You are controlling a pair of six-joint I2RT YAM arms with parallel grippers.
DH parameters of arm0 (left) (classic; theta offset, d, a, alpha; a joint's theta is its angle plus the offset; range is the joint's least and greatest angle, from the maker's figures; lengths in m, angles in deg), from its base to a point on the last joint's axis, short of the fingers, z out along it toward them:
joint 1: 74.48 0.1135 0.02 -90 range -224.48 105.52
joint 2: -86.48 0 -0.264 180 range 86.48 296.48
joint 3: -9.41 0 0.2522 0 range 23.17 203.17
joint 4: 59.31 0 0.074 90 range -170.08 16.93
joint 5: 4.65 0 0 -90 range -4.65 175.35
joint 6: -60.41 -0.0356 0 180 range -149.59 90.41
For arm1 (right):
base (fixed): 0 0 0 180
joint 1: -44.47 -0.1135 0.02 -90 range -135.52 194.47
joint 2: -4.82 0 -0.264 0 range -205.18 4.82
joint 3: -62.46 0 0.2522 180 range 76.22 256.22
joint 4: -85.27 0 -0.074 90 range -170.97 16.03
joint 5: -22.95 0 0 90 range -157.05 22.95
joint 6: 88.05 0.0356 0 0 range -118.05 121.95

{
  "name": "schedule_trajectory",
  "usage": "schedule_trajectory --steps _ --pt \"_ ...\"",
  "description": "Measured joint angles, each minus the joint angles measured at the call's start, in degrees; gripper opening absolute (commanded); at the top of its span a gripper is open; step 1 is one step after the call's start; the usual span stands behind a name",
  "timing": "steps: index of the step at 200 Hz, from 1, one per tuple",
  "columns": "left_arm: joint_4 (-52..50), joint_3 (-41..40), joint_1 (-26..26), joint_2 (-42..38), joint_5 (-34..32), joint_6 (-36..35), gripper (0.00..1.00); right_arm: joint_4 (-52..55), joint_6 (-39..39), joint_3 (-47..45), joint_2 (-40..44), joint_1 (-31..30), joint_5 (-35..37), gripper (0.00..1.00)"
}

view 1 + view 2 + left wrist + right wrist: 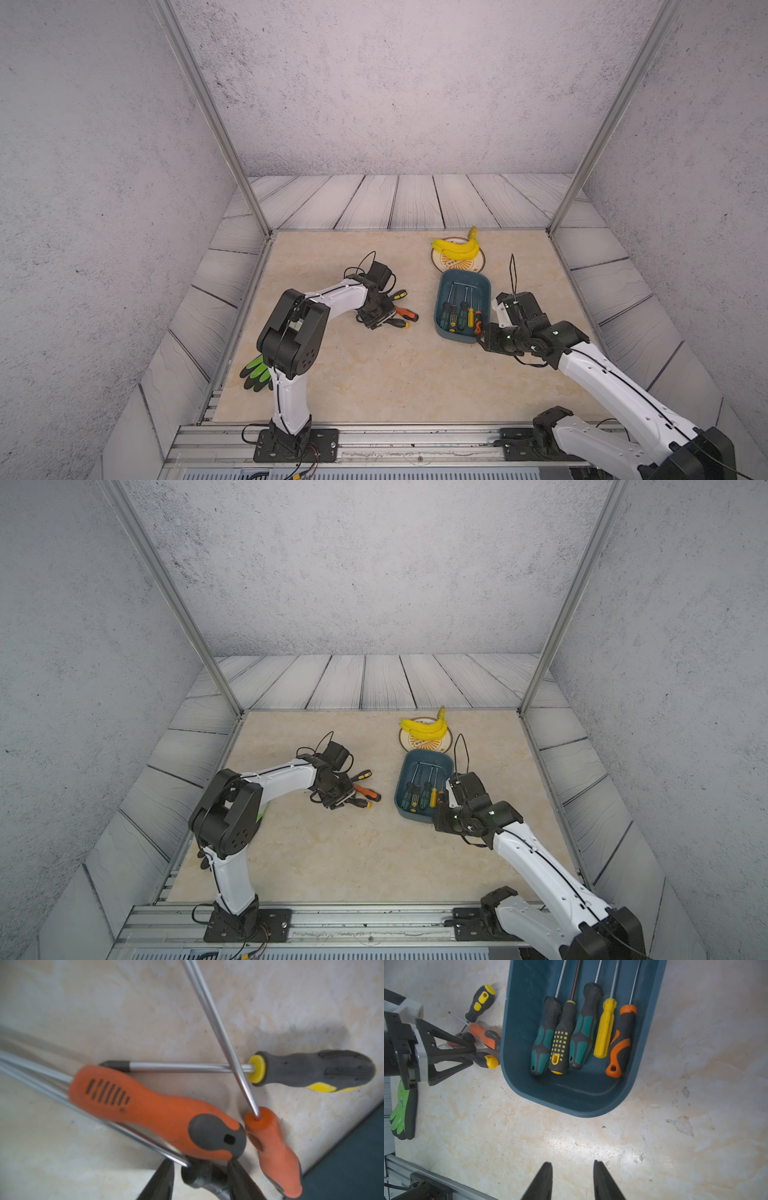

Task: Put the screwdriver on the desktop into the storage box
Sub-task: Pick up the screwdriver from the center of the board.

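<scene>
The left jaws straddle a black-yellow screwdriver (486, 1061) on the counter (374, 374), left of the storage box (455, 336); grip unclear. The right jaws stand parted, empty, beside the box's near end.

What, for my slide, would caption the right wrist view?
Five screwdrivers lie side by side in the teal storage box.

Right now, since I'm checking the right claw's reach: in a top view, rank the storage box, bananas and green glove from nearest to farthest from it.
1. storage box, right by the right claw.
2. bananas, on the plate behind the box.
3. green glove, far across on the left side.
</scene>
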Motion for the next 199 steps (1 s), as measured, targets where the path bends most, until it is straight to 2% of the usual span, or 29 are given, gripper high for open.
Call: schedule_trajectory --steps 29,62,99,133,154,199 --pt "0.7 0.0 0.0 0.0 0.2 0.1 0.56 0.0 0.3 0.0 0.0 0.0 0.0 0.37" --pt "1.0 0.0 0.0 0.0 0.9 0.0 0.56 -0.1 0.5 0.0 0.0 0.0 0.1 0.37" --pt "0.3 0.3 0.3 0.4 1.5 0.0 0.46 -0.1 0.5 0.0 0.0 0.0 0.6 0.37" --pt "-0.7 0.3 0.2 0.4 1.9 -0.2 0.31 -0.1 0.7 0.0 0.0 0.0 1.1 0.37" --pt "-0.9 0.0 0.3 0.4 2.1 -0.6 0.33 -0.1 0.9 0.0 0.0 0.0 1.4 0.37" --pt "-0.8 -0.5 0.2 -0.1 2.5 -1.4 0.44 -0.4 1.5 0.0 0.0 0.0 1.6 0.37"
